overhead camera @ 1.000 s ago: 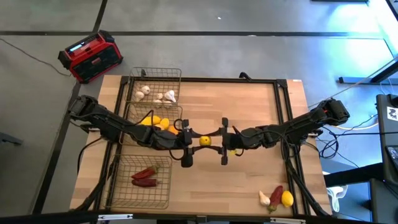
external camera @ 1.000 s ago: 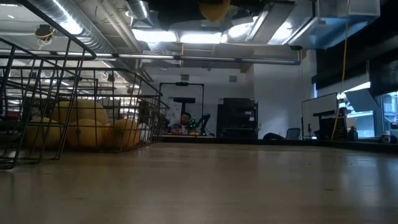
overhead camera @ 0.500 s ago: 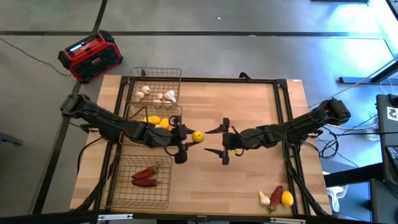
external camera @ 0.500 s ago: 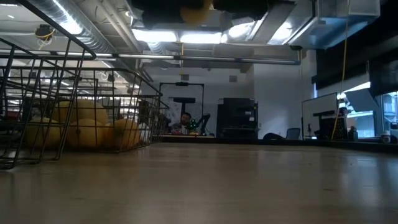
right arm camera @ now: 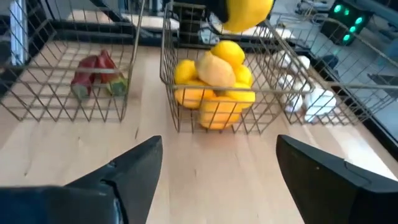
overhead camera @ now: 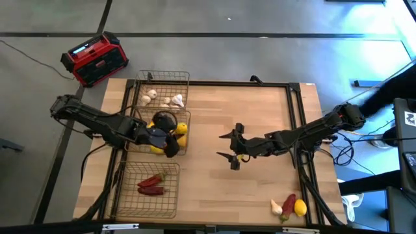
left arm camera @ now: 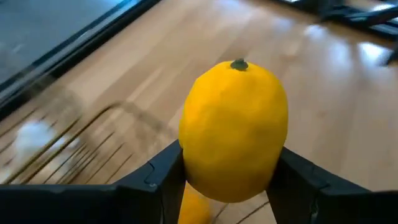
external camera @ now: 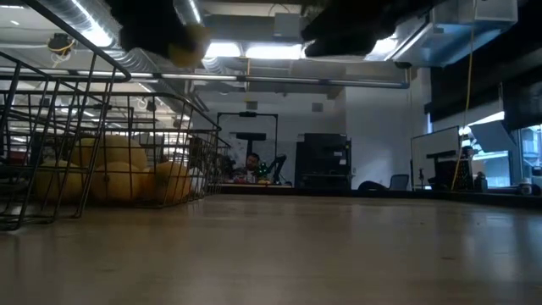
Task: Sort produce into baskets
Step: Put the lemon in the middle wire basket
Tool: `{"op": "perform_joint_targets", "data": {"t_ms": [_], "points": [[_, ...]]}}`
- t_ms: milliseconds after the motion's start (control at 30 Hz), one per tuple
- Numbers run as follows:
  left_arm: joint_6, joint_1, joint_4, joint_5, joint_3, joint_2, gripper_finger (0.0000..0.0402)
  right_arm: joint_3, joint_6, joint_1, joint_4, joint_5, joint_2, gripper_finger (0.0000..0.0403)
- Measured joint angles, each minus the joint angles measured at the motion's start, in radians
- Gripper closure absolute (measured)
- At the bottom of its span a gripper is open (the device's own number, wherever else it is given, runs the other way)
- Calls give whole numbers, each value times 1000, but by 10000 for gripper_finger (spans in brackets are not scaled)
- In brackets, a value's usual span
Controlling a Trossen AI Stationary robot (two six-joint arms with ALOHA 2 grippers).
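Note:
My left gripper (overhead camera: 177, 134) is shut on a yellow lemon (left arm camera: 233, 127) and hangs over the right rim of the middle wire basket (overhead camera: 187, 140), where several lemons (right arm camera: 214, 81) lie. The far basket (overhead camera: 162, 83) holds garlic bulbs (overhead camera: 162, 99). The near basket (overhead camera: 130, 201) holds red chili peppers (overhead camera: 151, 184). My right gripper (overhead camera: 225, 146) stands open above the middle of the table with nothing between its fingers (right arm camera: 134, 174). In the low view the held lemon (external camera: 188, 47) shows blurred, high above the tabletop. My left gripper pinches the lemon's two opposite sides (left arm camera: 186, 165) between its two fingers (left arm camera: 163, 180), across its thick middle. The fingers slant down from the table's left side. The lemon's stem end (left arm camera: 239, 64) points away from the gripper. The lemon is lifted clear, above the middle basket.
A garlic bulb (overhead camera: 277, 207), a chili pepper (overhead camera: 288, 207) and a lemon (overhead camera: 299, 207) lie loose at the table's near right corner. A red-and-black box (overhead camera: 94, 58) sits on the floor beyond the far left corner.
Both grippers had the lemon at mid-table. My right gripper opened and let go, staying about where it was. My left gripper carried the lemon toward the table's left edge, turning as it went, until it hung over the middle basket.

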Motion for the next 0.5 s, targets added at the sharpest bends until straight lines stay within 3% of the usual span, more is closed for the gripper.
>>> {"op": "perform_joint_targets", "data": {"t_ms": [300,500], "points": [[-288,42,-295,-25,0,16,224,0,0,0,-8,0,35,96],[-380,98,-364,-25,0,62,224,0,0,0,-8,0,37,96]]}}
